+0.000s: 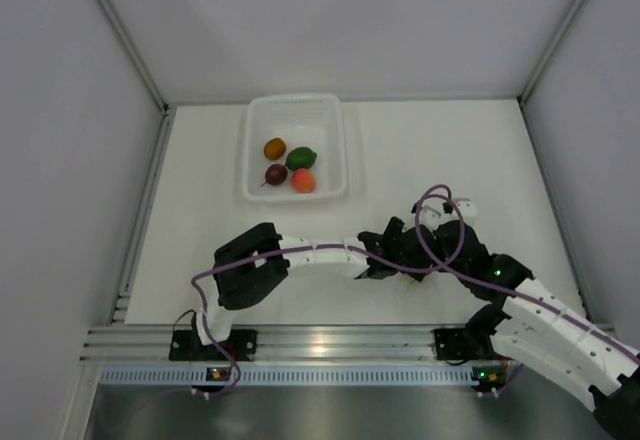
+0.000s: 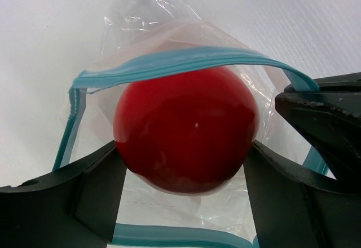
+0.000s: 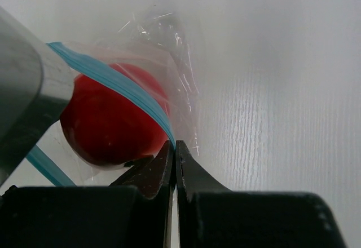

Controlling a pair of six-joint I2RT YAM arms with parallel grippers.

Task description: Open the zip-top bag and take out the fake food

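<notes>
Sitting between left claw [image 2: 180, 149] fingers: red fruit [image 2: 186, 118] in zip-top bag [image 2: 148, 17].

No readable writing in any view

The bag [image 2: 186, 59], red fruit [image 2: 186, 129], tub [image 1: 298, 118], left arm [image 1: 320, 255] and right arm [image 1: 545, 310] show no lettering, label, brand or number that can be made out (small green lamps glow on the right arm, spelling nothing).

Five fake food pieces were counted: one red fruit [image 2: 186, 129], one green fruit [image 1: 301, 157], one maroon fruit [image 1: 276, 173], one orange fruit [image 1: 303, 181] and one brownish-orange fruit [image 1: 275, 148]. One zip-top bag [image 2: 186, 59] and one white tub [image 1: 296, 99] were counted.
</notes>
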